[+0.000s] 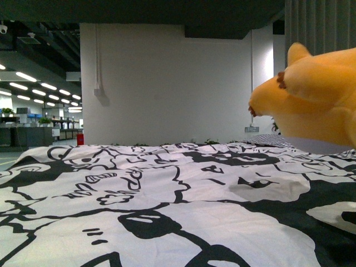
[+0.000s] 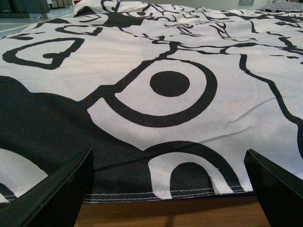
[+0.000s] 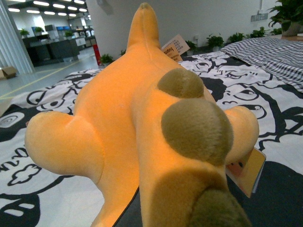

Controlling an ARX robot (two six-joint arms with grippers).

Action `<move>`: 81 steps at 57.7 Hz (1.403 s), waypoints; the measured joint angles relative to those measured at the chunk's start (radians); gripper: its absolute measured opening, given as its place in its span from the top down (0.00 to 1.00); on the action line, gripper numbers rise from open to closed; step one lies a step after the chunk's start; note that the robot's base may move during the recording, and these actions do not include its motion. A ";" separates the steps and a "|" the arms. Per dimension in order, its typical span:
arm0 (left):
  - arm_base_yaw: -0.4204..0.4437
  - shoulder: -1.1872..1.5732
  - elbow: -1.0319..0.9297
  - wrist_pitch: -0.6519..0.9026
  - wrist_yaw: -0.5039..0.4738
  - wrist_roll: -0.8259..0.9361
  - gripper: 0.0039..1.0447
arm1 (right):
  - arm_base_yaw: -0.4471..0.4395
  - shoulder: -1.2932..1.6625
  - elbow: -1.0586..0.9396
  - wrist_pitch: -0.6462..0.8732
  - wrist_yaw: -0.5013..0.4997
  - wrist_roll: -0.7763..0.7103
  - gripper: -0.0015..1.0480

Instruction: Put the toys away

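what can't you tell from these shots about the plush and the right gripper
- Plush toy, front view: cut off by the right edge; what holds it up is unseen.
- Right gripper, right wrist view: the toy fills the picture and no fingers show, so its grip is unknown.
- Paper tag, right wrist view: print too small to read.
- Left wrist view: only patterned cloth; no toy in frame.

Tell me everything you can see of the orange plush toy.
The plush toy is orange-yellow, soft and short-piled, with stubby rounded limbs, a tapering pointed end and a row of olive-brown rounded bumps. Paper tags hang from it. It stretches over the black-and-white patterned cloth; the front view shows it at far right, seemingly raised above the cloth. What holds it is out of view.
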 joint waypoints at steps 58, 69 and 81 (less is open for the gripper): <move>0.000 0.000 0.000 0.000 0.000 0.000 0.06 | -0.004 -0.364 -0.390 -0.120 0.146 -0.172 0.93; 0.000 0.000 0.000 0.000 0.000 0.000 0.06 | 0.078 -0.451 -0.504 -0.079 0.254 -0.188 0.93; 0.000 0.000 0.000 0.000 0.000 0.000 0.06 | 0.119 -0.520 -0.587 -0.060 0.270 -0.192 0.93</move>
